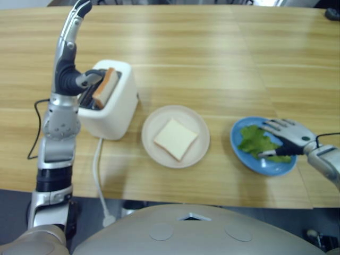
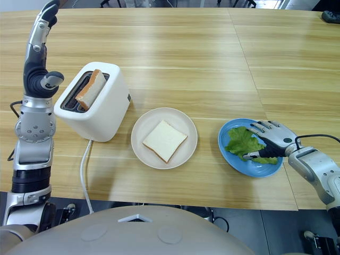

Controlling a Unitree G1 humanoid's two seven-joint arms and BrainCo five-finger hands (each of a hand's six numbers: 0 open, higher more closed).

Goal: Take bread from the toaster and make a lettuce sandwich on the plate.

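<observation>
- Farthest left, by the desk's (image 2: 186,53) left edge, the left hand (image 2: 38,57) stands upright, fingers (image 2: 42,24) stretched open, holding nothing.
- Just beside it, the white toaster (image 2: 101,109) has a bread slice (image 2: 89,90) tilted in one slot.
- Mid-desk near the front edge, the cream plate (image 2: 186,151) bears a second slice (image 2: 164,140).
- Toward the right front corner, the right hand (image 2: 272,139) lies palm-down on the lettuce (image 2: 239,141) in the blue plate (image 2: 241,166); it is not gripping the leaf.

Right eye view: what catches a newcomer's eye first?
A white toaster at the left has a bread slice sticking out, with the left hand raised beside it. At the centre, a second slice lies on a cream plate; at the right, the right hand rests on lettuce in a blue plate.
</observation>
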